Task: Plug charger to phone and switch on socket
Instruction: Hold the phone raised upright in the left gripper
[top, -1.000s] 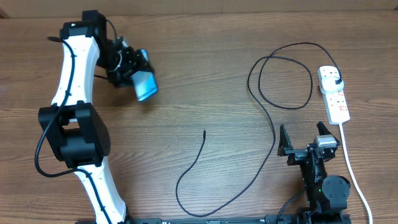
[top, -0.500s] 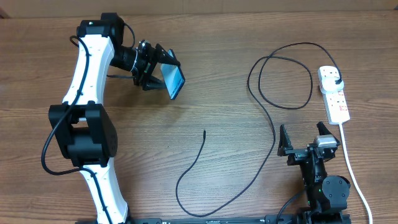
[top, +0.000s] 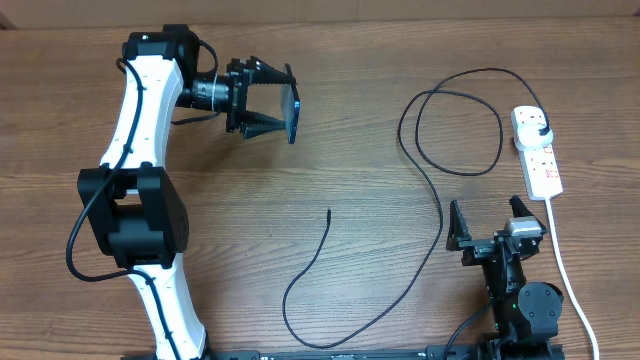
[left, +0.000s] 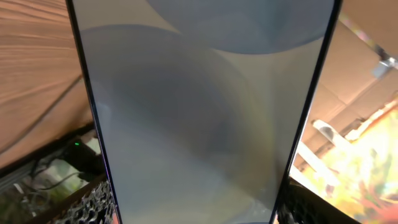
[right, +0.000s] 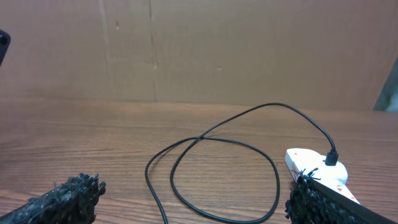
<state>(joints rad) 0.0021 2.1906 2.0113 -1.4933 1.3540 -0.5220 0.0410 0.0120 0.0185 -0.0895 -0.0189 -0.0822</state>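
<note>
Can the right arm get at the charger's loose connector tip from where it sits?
Probably yes. The right tool is open and empty, and only bare table and the charger cable lie between it and the connector tip. Whether it stretches that far is unsure.

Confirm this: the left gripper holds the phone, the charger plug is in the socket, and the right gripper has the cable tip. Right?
Not quite. The right gripper is open and empty; the cable tip lies loose on the table, as the overhead view shows. The rest stands: the left gripper holds the phone, and the charger plug is in the socket.
</note>
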